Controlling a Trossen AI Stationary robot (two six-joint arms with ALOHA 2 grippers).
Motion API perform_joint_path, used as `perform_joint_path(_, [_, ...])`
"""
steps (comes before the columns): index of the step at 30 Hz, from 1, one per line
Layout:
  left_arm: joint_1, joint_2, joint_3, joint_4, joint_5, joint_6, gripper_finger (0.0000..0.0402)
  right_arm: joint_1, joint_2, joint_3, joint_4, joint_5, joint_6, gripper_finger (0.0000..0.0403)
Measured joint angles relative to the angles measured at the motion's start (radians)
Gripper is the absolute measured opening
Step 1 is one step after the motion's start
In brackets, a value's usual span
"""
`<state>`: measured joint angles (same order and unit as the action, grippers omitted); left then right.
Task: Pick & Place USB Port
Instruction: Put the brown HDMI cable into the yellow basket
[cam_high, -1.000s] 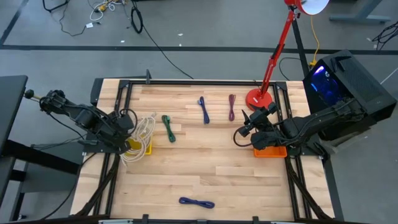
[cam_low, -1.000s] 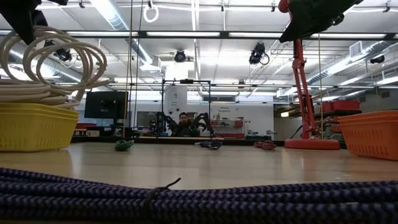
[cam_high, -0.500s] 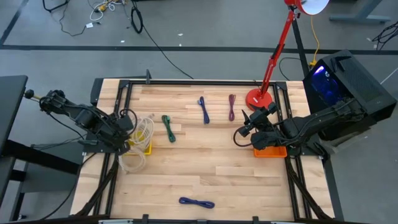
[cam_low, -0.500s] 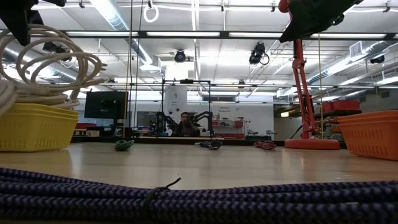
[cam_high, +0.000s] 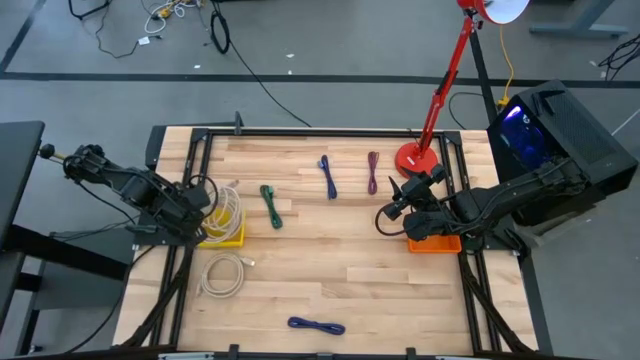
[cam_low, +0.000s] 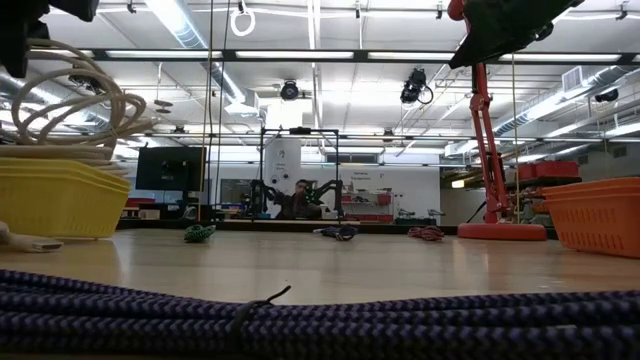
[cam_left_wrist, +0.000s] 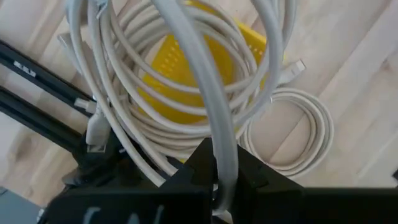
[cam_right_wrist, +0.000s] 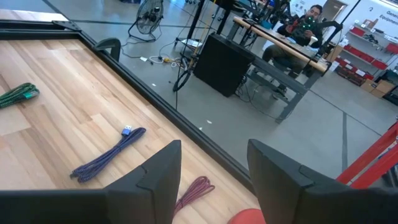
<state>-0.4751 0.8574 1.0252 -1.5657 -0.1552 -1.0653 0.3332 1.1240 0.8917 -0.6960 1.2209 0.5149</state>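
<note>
While clamped on a strand of white cable coil, left gripper sits over yellow bin at table's left edge, hard against the black frame rail. Fingers pinched together on one loop in the left wrist view; remaining loops draped over and into the bin. Second white coil flat on the wood just front of the bin, apart from it, also seen beside the bin in the left wrist view.

Against the earlier high frames: loops that hung over the bin's front side gone from there, now a separate coil on the table; gripper and bin same spot. Right arm unchanged.

Right gripper held above table's right side next to orange bin, fingers spread apart, nothing between them.

Wide bare wood across centre. Green cable, blue cable and maroon cable in a row toward the far edge, well apart from both grippers. Dark blue cable near front edge, filling the foreground of the low view. Red lamp base at far right, just behind the right gripper. Person seated at a desk in the room beyond.
</note>
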Motion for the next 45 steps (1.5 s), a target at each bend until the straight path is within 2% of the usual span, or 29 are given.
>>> perform_joint_path(7, [0.0,0.0,0.0,0.043,0.048,-0.004,0.0045,0.0,0.0,0.0,0.0,0.0,0.0,0.0185])
perform_joint_path(11, [0.0,0.0,0.0,0.045,0.138,-0.057,0.0043,0.0,0.0,0.0,0.0,0.001,-0.001,0.0185])
perform_joint_path(15, [0.0,0.0,0.0,0.045,0.183,-0.093,0.0036,0.0,0.0,0.0,-0.001,0.001,-0.004,0.0185])
perform_joint_path(20, [0.0,0.0,0.0,0.047,0.131,-0.107,0.0042,0.0,0.0,0.0,-0.001,0.0,-0.004,0.0185])
perform_joint_path(26, [0.0,0.0,0.0,0.051,0.114,-0.171,0.008,0.0,0.0,0.0,-0.014,-0.001,-0.001,0.0185])
perform_joint_path(35, [0.0,0.0,0.0,0.217,0.105,-0.154,0.013,0.0,0.0,0.0,-0.016,-0.002,0.0,0.0185])
perform_joint_path(45, [0.0,0.0,0.0,0.201,0.078,-0.154,0.0127,0.0,0.0,0.0,-0.024,-0.01,0.0,0.0185])
